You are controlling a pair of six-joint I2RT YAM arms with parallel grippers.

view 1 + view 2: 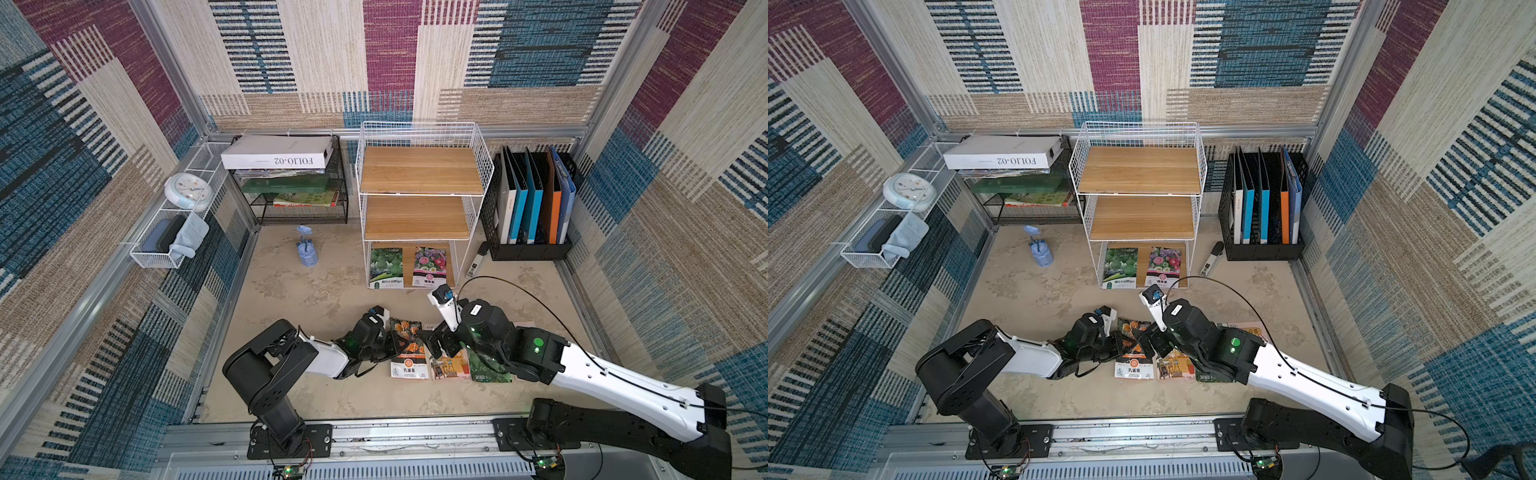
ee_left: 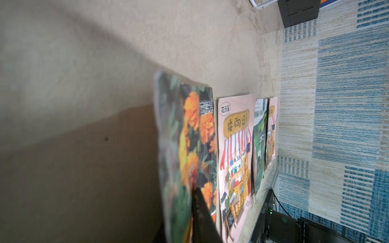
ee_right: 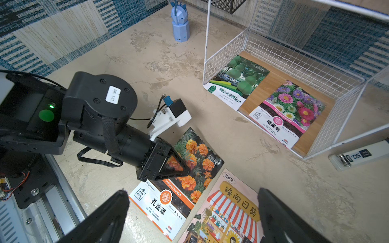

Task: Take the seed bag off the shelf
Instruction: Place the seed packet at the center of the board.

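Two seed bags (image 3: 237, 77) lie flat at the shelf's (image 1: 419, 218) bottom-board front edge. Light, floppy and slick, I judge, so pinch the overhanging lip. My right gripper (image 3: 191, 191) gapes empty; my left gripper (image 3: 181, 168) meets the marigold bag (image 3: 202, 151), grip unclear.

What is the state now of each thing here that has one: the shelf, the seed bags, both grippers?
shelf: upright; top two boards bare, two bags on the bottom board
gourd bag: flat on the bottom board
pink flower bag: flat on the bottom board
marigold bag: on the table, left gripper at its edge
sunflower bag: flat on the table
left gripper: nearly shut
right gripper: open, empty
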